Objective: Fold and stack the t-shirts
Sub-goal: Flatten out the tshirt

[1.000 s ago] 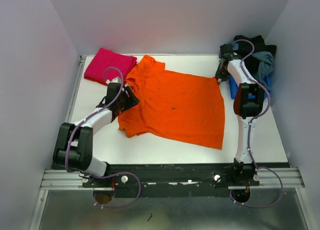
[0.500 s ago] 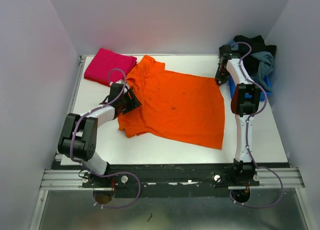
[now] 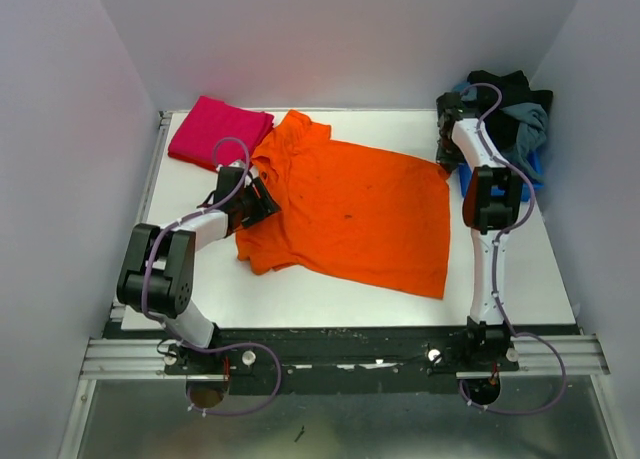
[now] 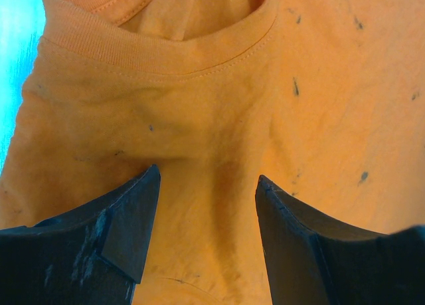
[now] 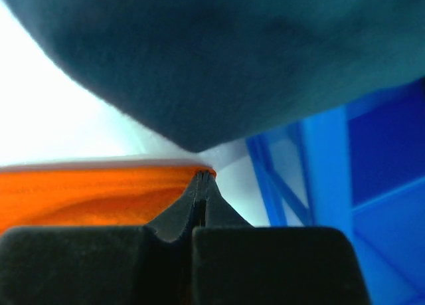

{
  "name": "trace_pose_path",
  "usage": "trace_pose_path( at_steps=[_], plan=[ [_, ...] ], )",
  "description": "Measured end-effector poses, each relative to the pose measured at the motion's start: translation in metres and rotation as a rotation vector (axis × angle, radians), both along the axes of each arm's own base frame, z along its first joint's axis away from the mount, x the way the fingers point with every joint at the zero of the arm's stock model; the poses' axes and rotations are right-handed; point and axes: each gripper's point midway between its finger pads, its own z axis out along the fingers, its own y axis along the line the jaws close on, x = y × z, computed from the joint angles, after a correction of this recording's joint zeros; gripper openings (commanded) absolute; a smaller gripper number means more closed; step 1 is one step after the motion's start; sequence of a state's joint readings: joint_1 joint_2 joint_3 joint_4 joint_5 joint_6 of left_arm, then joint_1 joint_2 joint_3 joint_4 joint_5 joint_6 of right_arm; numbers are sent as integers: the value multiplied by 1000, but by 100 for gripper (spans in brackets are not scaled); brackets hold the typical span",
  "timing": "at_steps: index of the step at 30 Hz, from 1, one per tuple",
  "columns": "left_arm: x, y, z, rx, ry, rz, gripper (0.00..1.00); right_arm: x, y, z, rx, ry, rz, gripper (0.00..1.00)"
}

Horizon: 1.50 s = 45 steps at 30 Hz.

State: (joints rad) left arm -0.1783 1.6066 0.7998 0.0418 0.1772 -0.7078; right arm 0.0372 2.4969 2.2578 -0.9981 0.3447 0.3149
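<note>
White table (image 3: pixel 320 299), orange t-shirt (image 3: pixel 360 214) corner drawn further right, right jaws clamped

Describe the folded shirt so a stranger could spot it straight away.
Start at the white table and go to its far left corner. There lies the magenta t-shirt, beside the collar end of the orange t-shirt. Unlike that spread-out orange one, it alone is folded into a neat rectangle.

Both arms (image 3: pixel 487 269) are white with black joints (jaws black too) and purple cables (image 3: pixel 228 138).
</note>
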Motion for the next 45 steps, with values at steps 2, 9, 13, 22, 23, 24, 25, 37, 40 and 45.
trace_pose_path(
  at_steps=[2,9,13,22,23,24,25,37,40,45],
  plan=[
    [0,0,-3,1,8,0,71,3,-7,4,-42,-13,6,1],
    [-1,1,-5,6,11,-3,71,21,-17,43,-150,-149,73,1],
    [-1,0,-7,8,13,-5,71,42,-15,72,-176,-251,105,40],
    [-12,4,8,3,-51,-1,73,27,-4,106,-149,-335,128,42],
    [-13,5,11,6,-59,1,73,17,0,111,-129,-341,129,42],
    [-14,6,27,4,-108,5,73,8,5,117,-105,-352,132,41],
    [-14,8,36,8,-138,11,74,-1,12,124,-78,-371,134,38],
    [-43,56,70,133,-228,228,70,-191,81,74,175,-323,149,16],
    [-58,65,63,148,-223,267,70,-233,72,45,187,-239,81,16],
    [-74,73,54,157,-212,296,70,-282,72,28,255,-196,9,24]
  ],
)
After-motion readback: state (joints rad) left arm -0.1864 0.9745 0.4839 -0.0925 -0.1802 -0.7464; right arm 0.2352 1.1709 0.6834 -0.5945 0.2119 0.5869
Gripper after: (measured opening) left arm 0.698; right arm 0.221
